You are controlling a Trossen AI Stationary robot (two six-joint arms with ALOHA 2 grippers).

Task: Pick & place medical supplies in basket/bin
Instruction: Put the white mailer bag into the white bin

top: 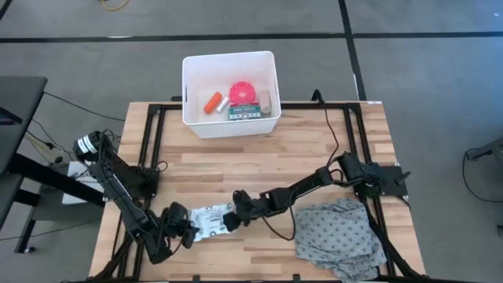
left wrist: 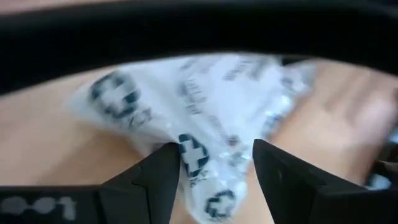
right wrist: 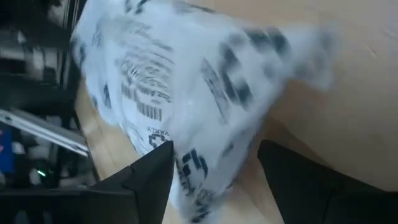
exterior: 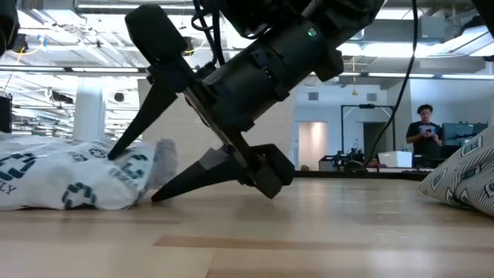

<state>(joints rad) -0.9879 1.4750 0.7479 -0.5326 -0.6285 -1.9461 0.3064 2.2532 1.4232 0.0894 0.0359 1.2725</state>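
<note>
Your packet (top: 209, 221) lies flat on the table's (top: 259, 165) near half, btwn both grippers. Right gripper (top: 233, 223) spread wide, fingertips at its right end. Left gripper (top: 191, 233) spread too, straddling its left end.

Bright overhead lighting, blurred wrist views

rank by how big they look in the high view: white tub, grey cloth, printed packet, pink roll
1. white tub and grey patterned cloth: look about alike, too close to rank
2. flat white printed packet
3. pink roll, smallest, inside the tub
</note>
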